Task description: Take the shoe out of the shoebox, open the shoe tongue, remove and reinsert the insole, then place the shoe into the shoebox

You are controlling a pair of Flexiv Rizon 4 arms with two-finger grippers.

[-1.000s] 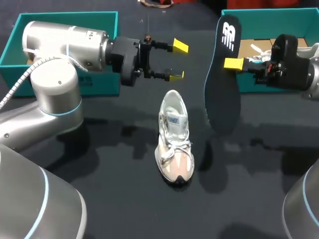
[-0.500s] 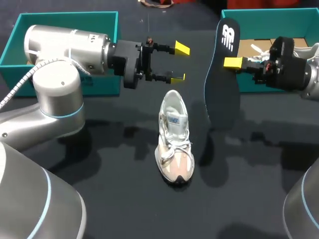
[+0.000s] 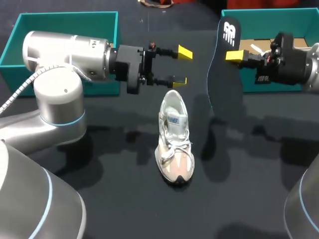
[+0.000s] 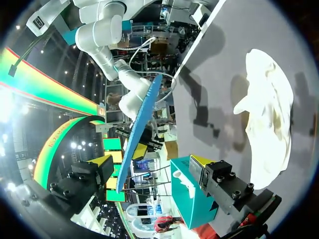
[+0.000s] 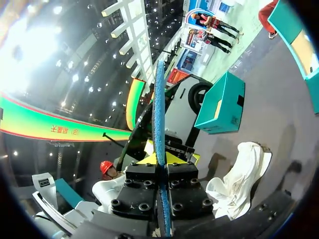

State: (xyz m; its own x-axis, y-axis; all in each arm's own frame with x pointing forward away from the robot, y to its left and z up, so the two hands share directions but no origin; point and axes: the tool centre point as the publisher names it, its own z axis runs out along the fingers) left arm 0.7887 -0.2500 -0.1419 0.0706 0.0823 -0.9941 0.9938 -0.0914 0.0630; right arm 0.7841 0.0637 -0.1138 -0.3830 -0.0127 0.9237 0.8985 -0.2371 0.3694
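Note:
A white and beige shoe (image 3: 173, 137) lies on the dark table, toe toward the front edge; it also shows beside my left gripper (image 4: 152, 167) as the shoe (image 4: 266, 124). My left gripper (image 3: 182, 66) hangs open just behind the shoe's heel, holding nothing. My right gripper (image 3: 234, 56) is shut on the black insole (image 3: 223, 79), which hangs upright to the right of the shoe. In the right wrist view the insole (image 5: 159, 114) stands edge-on between the shut fingers of my right gripper (image 5: 160, 162), with the shoe (image 5: 239, 174) beyond it.
A teal shoebox (image 3: 65, 22) stands at the back left behind my left arm. A second teal box (image 3: 259, 15) with paper inside stands at the back right, behind my right gripper. Dark table surface surrounds the shoe.
My right gripper has brought the insole a little lower and farther back. My left gripper has shifted slightly right, closer to the shoe's heel. The shoe has not moved.

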